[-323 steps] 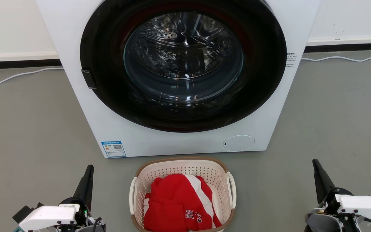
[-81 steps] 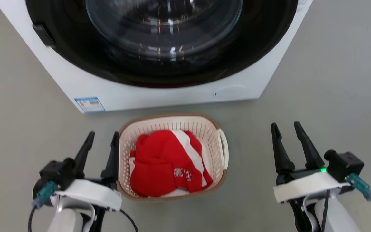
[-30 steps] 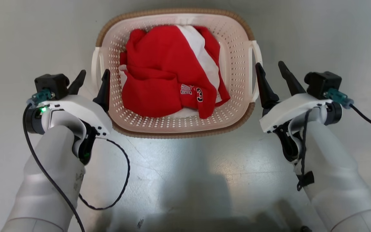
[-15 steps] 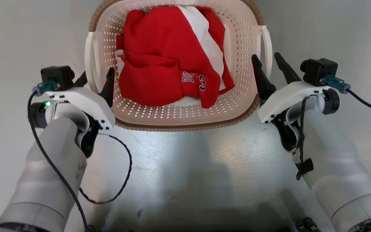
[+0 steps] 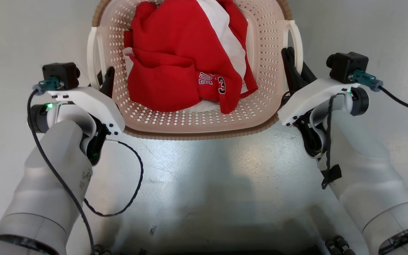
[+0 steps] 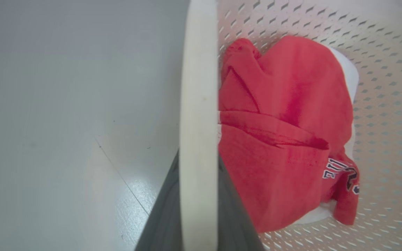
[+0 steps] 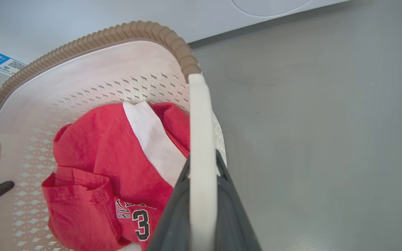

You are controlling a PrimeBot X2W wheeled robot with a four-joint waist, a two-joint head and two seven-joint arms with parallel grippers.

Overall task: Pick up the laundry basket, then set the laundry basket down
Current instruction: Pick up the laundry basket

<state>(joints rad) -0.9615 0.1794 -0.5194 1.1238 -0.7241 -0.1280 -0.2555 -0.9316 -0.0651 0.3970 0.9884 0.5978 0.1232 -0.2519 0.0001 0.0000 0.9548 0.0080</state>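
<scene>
**Both handles gripped, lift and set-down ahead**

Nearest me, the left gripper (image 5: 103,75) is pinched onto the left loop handle (image 6: 199,115), one dark finger on either side of the white strap. The right gripper (image 5: 293,67) is closed the same way around the right loop handle (image 7: 201,153). Between them sits the laundry basket (image 5: 197,132), low on the grey floor (image 5: 207,177) just ahead of the robot, with a red garment (image 5: 175,63) heaped inside. I cannot tell whether its base has left the floor. Beyond its far rim, the right wrist view shows the washing machine (image 7: 82,17). By my reading the grasp is done, while raising the basket level and setting it down remain.
</scene>
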